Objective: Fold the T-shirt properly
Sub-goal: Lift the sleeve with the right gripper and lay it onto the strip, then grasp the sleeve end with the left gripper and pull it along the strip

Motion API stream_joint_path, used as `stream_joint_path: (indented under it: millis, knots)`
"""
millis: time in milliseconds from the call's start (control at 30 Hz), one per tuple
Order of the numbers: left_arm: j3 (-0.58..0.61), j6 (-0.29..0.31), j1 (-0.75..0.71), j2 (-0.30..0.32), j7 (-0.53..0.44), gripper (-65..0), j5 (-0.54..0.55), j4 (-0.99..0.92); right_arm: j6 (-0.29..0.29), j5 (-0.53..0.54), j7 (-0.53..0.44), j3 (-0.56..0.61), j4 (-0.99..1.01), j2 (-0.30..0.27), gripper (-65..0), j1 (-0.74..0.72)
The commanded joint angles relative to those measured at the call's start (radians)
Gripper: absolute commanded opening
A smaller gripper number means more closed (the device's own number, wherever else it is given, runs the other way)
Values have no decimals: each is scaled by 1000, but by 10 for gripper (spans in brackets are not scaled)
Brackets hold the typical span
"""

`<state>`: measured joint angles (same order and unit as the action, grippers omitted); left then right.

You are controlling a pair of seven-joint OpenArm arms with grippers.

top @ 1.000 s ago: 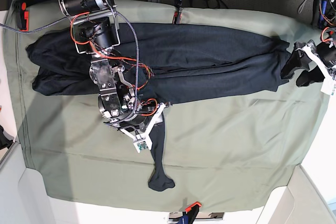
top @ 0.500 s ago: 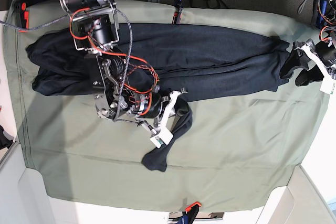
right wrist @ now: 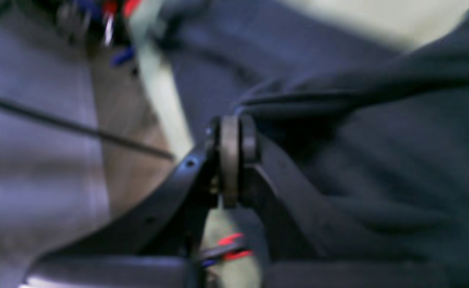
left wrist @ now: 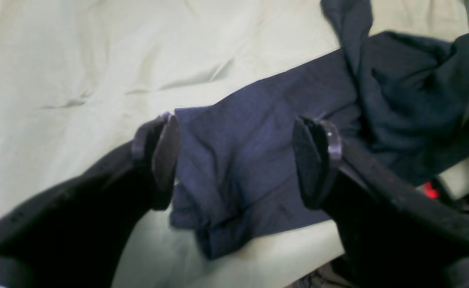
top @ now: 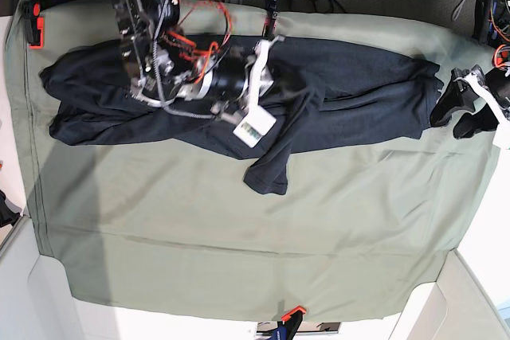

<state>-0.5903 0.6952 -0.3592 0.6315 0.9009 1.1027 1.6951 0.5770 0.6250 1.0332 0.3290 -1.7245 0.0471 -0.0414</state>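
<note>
The dark navy T-shirt [top: 351, 85] lies stretched across the sheet from left to right. My right gripper [top: 280, 87] is over the middle of its body, shut [right wrist: 230, 156] on a sleeve. That sleeve's loose end [top: 267, 177] droops onto the sheet below the body. The right wrist view is blurred, with dark fabric [right wrist: 378, 160] bunched at the pads. My left gripper [top: 456, 109] is at the shirt's right end, open [left wrist: 238, 160]. A folded edge of the shirt [left wrist: 266, 116] lies beneath its spread fingers [left wrist: 162, 156], not gripped.
A sage-green sheet [top: 358, 220] covers the table under the shirt. Red clamps hold it at the far left [top: 33, 25] and the near edge [top: 291, 314], and a blue one at the back [top: 271, 13]. Cables and gear lie behind the table.
My right gripper shut on the sleeve and carried it from the front of the sheet up over the shirt's body. The left gripper stayed put and open.
</note>
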Motion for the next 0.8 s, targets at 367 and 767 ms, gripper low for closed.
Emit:
stream_joint_path:
  millis: [367, 767]
  knots:
    - [140, 3, 7, 22, 43, -188, 82, 162, -26, -142, -67, 113, -34, -20, -263, 11]
    - [514, 3, 227, -113, -127, -188, -369, 120, -69, -172, -93, -239, -84, -20, -235, 11]
